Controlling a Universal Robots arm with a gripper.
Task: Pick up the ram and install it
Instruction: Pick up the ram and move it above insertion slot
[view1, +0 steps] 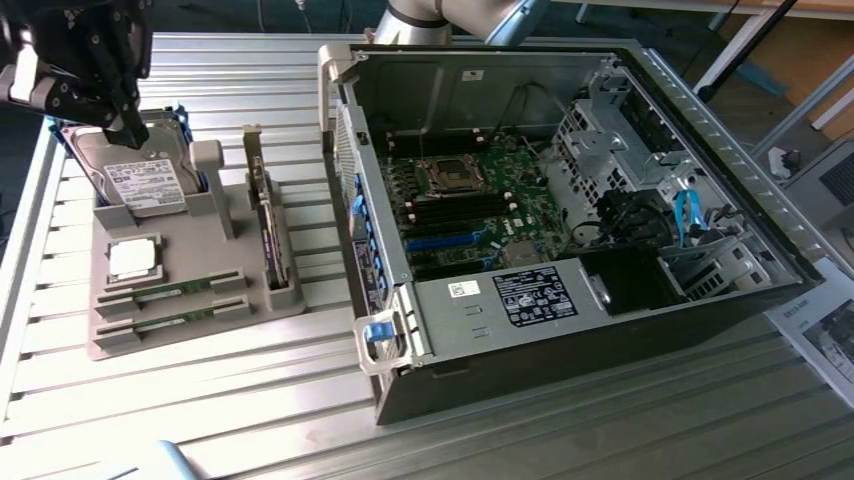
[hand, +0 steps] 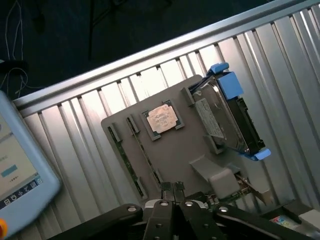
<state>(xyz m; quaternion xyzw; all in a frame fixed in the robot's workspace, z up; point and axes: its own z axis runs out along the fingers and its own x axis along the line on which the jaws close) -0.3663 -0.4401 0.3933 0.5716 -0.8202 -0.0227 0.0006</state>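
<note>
green ram (view1: 171, 291), two sticks, in one grey holder (view1: 200, 256).

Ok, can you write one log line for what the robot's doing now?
gripper: shut, empty | above: holder | ram: in holder, untouched

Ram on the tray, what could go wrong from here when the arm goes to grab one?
1. The gripper is shut by the hard drive, apart from the ram; coming down shut, it might knock a stick rather than grip it.
2. The two sticks lie close together beside the processor, so a finger may catch the neighbour.
</note>
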